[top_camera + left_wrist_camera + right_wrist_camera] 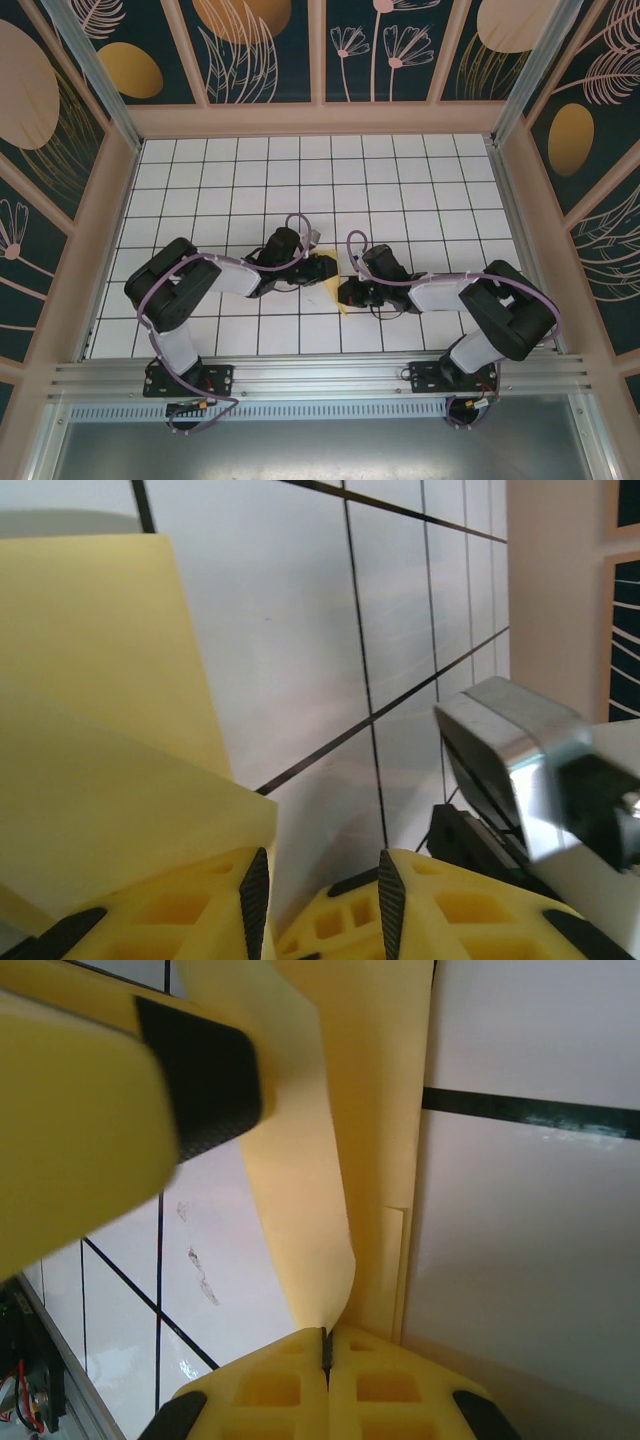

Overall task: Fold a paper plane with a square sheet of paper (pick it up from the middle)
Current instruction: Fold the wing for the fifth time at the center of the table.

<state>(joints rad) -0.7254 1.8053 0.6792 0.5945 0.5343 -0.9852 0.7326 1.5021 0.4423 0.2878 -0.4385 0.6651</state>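
The pale-yellow sheet of paper [328, 287] lies partly folded on the white grid table between my two grippers. In the right wrist view a flap of the paper [310, 1160] curls up from the table, and my right gripper [326, 1338] is shut on its lower edge. My left gripper [322, 880] stands open, with bare table showing between its dark pads [254, 900]. The paper [100, 730] rests against the outer side of its left finger. From above, the left gripper [318, 266] is at the paper's far left edge and the right gripper [346, 293] at its near right edge.
One finger of the left gripper [100, 1110] hangs close over the paper in the right wrist view. The right arm's metal camera block [520, 770] sits just to the right of the left fingers. Wooden walls [320, 120] surround the tiled table [300, 180].
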